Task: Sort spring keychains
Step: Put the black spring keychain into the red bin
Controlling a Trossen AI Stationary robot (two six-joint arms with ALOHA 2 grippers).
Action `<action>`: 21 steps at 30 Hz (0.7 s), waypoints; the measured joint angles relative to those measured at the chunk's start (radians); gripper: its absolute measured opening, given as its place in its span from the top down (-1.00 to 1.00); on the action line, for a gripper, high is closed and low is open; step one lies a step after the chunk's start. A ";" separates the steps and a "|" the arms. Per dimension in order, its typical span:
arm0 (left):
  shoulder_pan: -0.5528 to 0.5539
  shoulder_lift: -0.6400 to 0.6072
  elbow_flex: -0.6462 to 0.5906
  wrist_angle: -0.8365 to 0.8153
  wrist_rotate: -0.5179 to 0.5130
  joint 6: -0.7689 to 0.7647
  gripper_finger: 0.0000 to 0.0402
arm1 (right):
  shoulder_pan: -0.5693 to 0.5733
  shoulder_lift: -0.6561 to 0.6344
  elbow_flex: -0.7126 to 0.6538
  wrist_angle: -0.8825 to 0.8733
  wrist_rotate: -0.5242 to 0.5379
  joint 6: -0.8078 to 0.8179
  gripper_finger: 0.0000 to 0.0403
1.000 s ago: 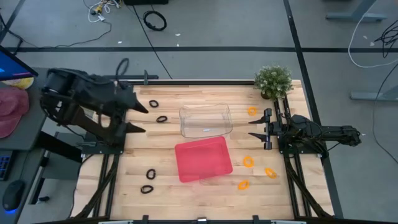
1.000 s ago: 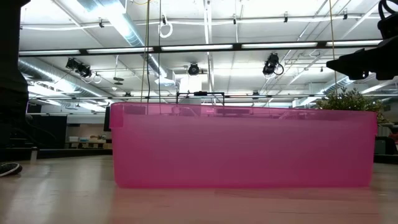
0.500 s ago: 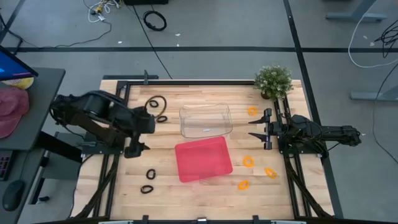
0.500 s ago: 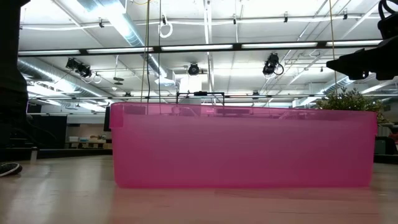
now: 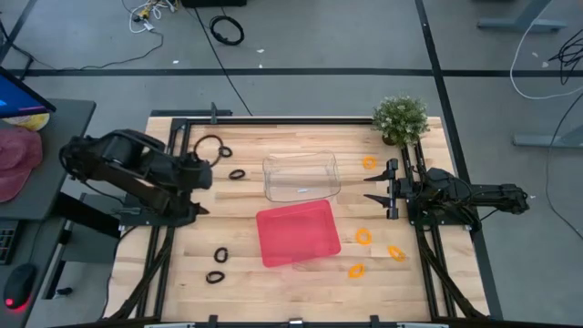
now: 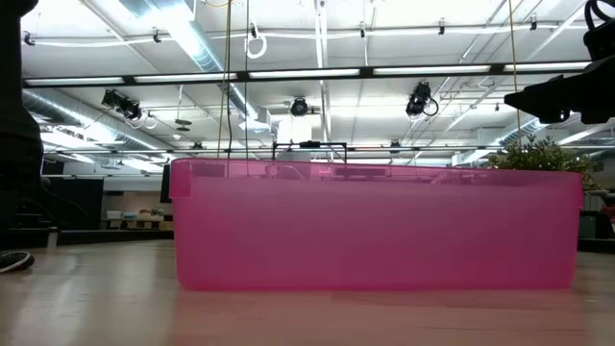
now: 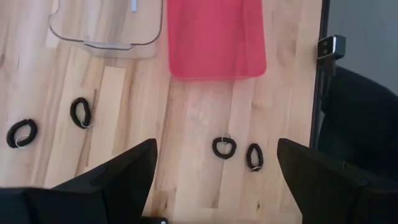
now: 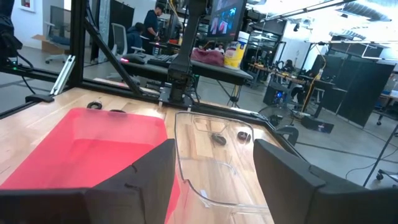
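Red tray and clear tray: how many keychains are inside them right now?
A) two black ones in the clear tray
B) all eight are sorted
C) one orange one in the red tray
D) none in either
D: in the high view the red tray and clear tray hold nothing; the black keychains and orange keychains all lie on the table.

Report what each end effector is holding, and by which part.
Nothing is held. The left end effector is open above the black keychains; the right end effector is open, facing the trays.
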 joint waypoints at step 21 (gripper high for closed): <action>0.001 -0.039 -0.286 0.000 -0.014 -0.095 -0.68 | 0.000 0.000 0.000 0.000 0.000 0.000 -0.10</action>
